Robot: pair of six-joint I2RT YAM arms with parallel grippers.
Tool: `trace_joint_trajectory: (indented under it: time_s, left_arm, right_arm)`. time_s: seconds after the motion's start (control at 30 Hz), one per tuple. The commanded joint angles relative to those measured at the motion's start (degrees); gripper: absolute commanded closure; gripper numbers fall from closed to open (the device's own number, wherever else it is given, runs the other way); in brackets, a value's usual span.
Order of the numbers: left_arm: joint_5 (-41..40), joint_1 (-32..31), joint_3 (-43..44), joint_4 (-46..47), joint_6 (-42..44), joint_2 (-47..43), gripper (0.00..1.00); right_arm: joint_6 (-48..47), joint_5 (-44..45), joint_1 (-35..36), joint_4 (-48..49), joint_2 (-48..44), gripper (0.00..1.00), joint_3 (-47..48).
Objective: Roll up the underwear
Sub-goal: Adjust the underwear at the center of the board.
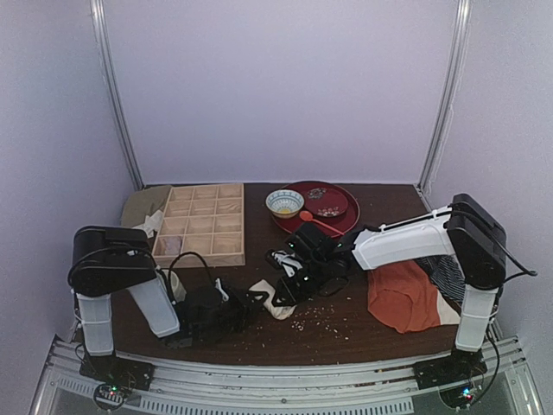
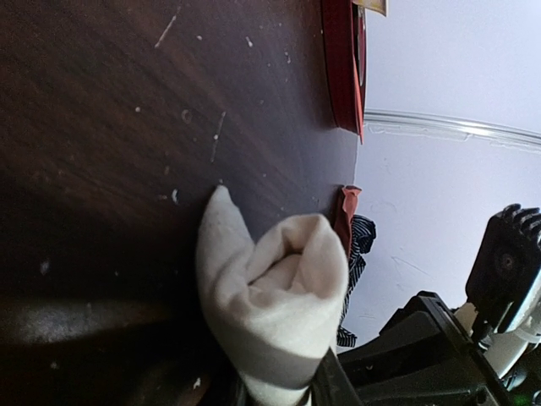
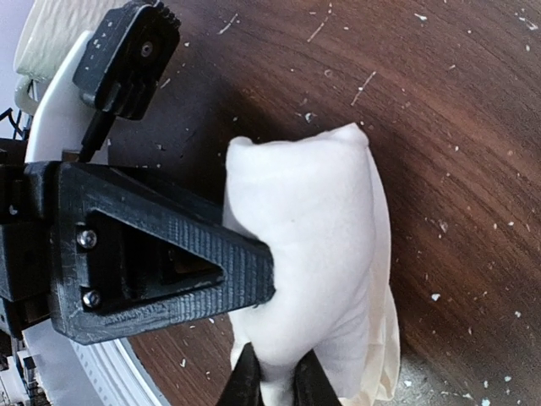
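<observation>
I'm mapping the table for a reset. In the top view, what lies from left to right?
In order: wooden box → underwear → orange garment → striped cloth.

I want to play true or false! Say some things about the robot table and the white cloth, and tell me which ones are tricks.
1. The underwear is bunched up into a roll. True.
2. The little bowl sits inside the wooden box. False: it is outside the box, on the red tray.
3. An orange cloth lies on the right arm's side of the table. True.
4. The left hand is far away from the underwear. False: it is gripping one end of the roll.
5. The table is white. False: it is dark brown wood with little crumbs on it.
</observation>
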Motion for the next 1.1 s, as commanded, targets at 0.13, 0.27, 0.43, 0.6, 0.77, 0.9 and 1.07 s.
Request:
trace_joint_trajectory:
  time_s: [0.13, 0.27, 0.43, 0.6, 0.77, 0.9, 1.07]
  left_arm:
    - [2.28, 0.64, 0.27, -1.56, 2.13, 0.77, 0.61]
    - [4.70, 0.64, 1.20, -2.14, 3.37, 1.01, 0.54]
    - [6.59, 0.64, 2.07, -1.26, 4.13, 2.11, 0.51]
    - [7.70, 0.72, 1.46, 2.02, 5.12, 3.25, 0.49]
    - [9.25, 1.20, 1.83, 4.02, 5.52, 5.01, 0.47]
    - [9.59, 1.55, 1.58, 5.77, 5.36, 6.31, 0.56]
    - [10.19, 1.78, 2.11, 6.29, 5.76, 6.90, 0.72]
  right_arm:
    - [0.18, -1.09, -0.20, -1.11, 2.30, 0.97, -1.19]
    - [0.14, -1.69, -0.28, -1.41, 2.66, 0.97, -0.75]
    - [-0.31, -2.40, -0.27, -1.84, 2.92, 0.98, -0.48]
    - [-0.68, -3.10, -0.62, -2.10, 2.75, 1.00, -1.08]
    - [-0.83, -3.73, -0.87, -2.30, 2.51, 1.00, -1.52]
    - [-0.83, -3.99, -0.99, -1.97, 2.18, 1.00, -2.09]
    - [-1.34, -4.76, -1.06, -2.05, 2.05, 1.00, -2.39]
